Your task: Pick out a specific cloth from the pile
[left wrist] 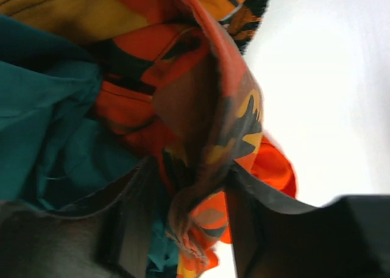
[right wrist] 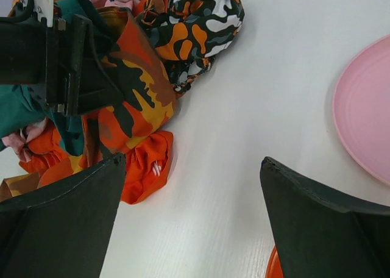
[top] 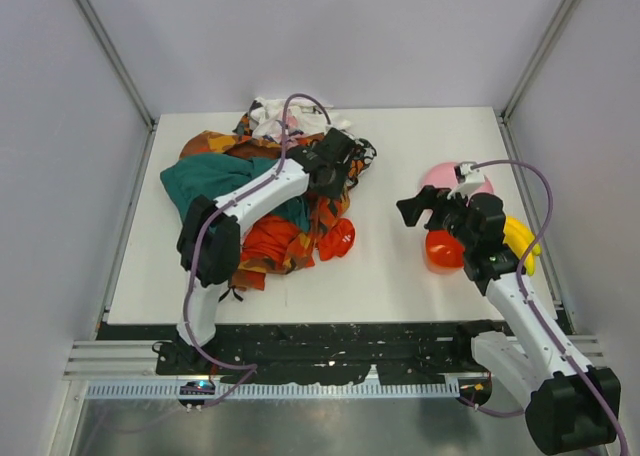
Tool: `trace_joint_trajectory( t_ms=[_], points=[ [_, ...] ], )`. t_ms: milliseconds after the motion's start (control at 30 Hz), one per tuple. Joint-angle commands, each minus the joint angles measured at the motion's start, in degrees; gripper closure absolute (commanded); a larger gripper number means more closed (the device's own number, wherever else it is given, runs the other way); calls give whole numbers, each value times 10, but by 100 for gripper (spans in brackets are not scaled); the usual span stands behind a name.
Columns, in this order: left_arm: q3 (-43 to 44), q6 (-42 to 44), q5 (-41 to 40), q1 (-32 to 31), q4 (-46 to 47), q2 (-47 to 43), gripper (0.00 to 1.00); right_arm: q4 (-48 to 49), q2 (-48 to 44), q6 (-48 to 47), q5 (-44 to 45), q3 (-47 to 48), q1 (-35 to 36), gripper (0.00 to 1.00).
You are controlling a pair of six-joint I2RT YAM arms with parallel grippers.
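The pile point(top: 255, 191) lies rumpled on the left half of the white desk point(top: 390, 276); a teal cloth point(top: 205, 181) spreads over its left side, and a white piece point(top: 275, 116) sits at its far edge. The cloth point(top: 337, 239), plain orange-red, pokes out at the pile's near right edge and rests on the desk; the right wrist view shows it bunched just below a raised fold of the orange-and-black patterned cloth point(right wrist: 137, 101).

The left arm reaches across the pile; the left end effector point(left wrist: 189, 229) is over the pile's right side, and its fingers point(left wrist: 131, 235) are clamped on that patterned fold, which hangs between them; the plain orange-red fabric shows just behind the fold, outside the grip.

The right end effector point(right wrist: 190, 168) hovers above bare desk between the pile and the pink plate point(right wrist: 365, 107); its fingers are spread wide with nothing held between them. The plate lies at the desk's right, well apart from the pile.
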Motion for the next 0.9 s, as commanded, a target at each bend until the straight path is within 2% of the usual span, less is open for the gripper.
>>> trace_joint_trajectory(
  t_ms=[0, 33, 67, 100, 233, 333, 467, 533, 667, 867],
  points=[
    [3, -18, -37, 39, -16, -24, 61, 6, 0, -23, 1, 33, 13, 5],
    [-13, -21, -39, 53, -8, -45, 72, -2, 1, -34, 4, 35, 24, 5],
    [-30, -27, -41, 68, 3, -61, 97, -6, 2, -40, 19, 41, 35, 5],
    [-54, -34, -43, 88, 13, -83, 100, -13, 7, -56, 44, 44, 56, 5],
    [-152, -47, 8, 173, 88, -178, 100, -19, 55, -100, 114, 66, 143, 5],
    [-220, -56, 50, 233, 147, -233, 100, -14, 119, -106, 123, 107, 186, 5],
    [-235, -72, 83, 295, 136, -239, 100, -10, 247, -122, 150, 184, 264, 5],
    [-241, -84, 105, 312, 130, -229, 100, -16, 339, -126, 150, 235, 315, 5],
    [-252, -102, 151, 334, 135, -213, 100, 5, 476, -123, 129, 317, 360, 5],
    [-257, -110, 144, 344, 138, -214, 100, 33, 597, -99, 96, 367, 385, 5]
  ],
)
